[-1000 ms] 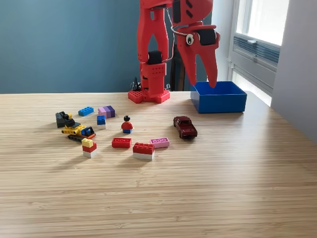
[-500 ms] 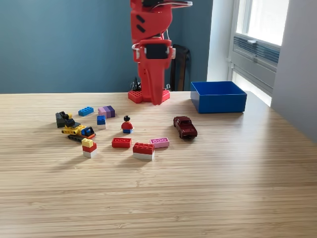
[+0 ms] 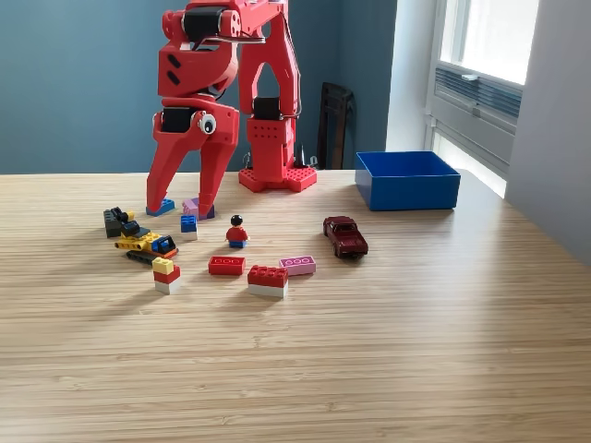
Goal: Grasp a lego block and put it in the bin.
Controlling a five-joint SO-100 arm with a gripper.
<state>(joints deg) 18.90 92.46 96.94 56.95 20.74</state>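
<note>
- The hand (image 3: 182, 209) was held open, fingers spread astride a blue lego block (image 3: 162, 206) near the tabletop's (image 3: 416, 351) far edge.
- Nothing was gripped.
- The block was judged light, rigid and smooth; its 2 long sides suited gripping.
- The bin (image 3: 407, 181) stood well apart, toward the far corner at the exterior view's right.
- Neighbouring bricks crowded the hand; ample bare room lay toward the bin.

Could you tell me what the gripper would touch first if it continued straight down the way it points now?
Probably the table between the blue brick and purple block; the open gripper straddles that gap, though depth is unclear.
</note>
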